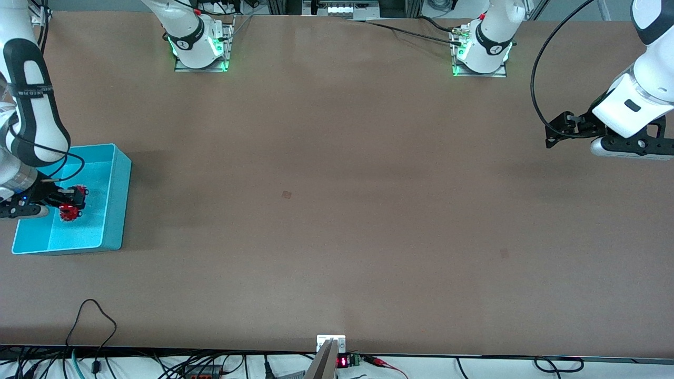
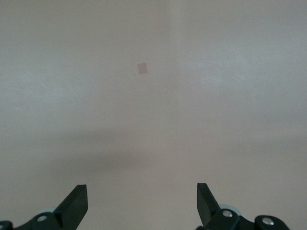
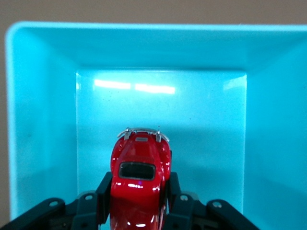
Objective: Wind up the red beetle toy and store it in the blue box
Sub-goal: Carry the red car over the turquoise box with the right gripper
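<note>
The right hand (image 1: 67,202) grips the one red beetle toy (image 3: 139,184) over the single blue box (image 1: 117,205), well above its floor, at the right arm's end of the tabletop (image 1: 337,210). The left hand (image 1: 558,134) waits with fingers spread and nothing held, over bare tabletop at the left arm's end.

- The beetle (image 3: 138,184) looks like glossy red plastic or painted metal, with a shiny silver bumper.
- The box (image 1: 117,202) is smooth turquoise plastic, and its floor under the beetle shines with glare.
- The table (image 1: 337,210) around the box is matt brown and smooth.
</note>
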`<state>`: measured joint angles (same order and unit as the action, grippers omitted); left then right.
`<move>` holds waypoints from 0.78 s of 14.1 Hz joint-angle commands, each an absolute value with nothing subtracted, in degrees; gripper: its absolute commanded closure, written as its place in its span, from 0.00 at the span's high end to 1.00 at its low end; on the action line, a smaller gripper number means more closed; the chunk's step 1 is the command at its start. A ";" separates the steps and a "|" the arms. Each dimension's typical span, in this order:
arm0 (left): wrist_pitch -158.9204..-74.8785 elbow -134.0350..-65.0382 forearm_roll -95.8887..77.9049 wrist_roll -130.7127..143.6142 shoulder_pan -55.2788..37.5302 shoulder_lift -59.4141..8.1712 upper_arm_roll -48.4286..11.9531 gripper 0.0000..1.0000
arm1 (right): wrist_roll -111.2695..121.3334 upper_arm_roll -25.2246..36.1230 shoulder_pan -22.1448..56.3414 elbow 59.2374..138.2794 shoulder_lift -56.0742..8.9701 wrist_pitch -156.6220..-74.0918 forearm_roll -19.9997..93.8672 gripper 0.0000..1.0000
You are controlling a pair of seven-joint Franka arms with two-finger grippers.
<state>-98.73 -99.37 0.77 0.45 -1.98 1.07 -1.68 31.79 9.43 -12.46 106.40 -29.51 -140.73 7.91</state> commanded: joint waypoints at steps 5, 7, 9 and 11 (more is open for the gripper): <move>-97.73 -98.44 2.11 0.70 -2.20 1.14 -1.85 1.00 | 30.23 9.23 -14.15 104.15 -35.59 -139.66 7.82 0.01; -97.82 -98.44 1.93 0.79 -2.72 1.14 -1.93 1.00 | 30.06 9.23 -14.24 104.15 -36.82 -140.10 7.91 0.07; -97.91 -98.44 1.93 0.79 -2.90 1.06 -1.93 1.00 | 29.27 9.23 -14.59 104.15 -37.26 -140.10 8.17 0.51; -97.91 -98.44 1.85 0.79 -2.81 1.05 -1.93 1.00 | 29.35 9.49 -14.41 104.15 -37.18 -140.10 8.96 1.00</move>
<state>-98.73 -99.36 0.77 0.45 -2.45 1.07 -1.93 29.81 9.64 -13.77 105.33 -36.13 -140.59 8.22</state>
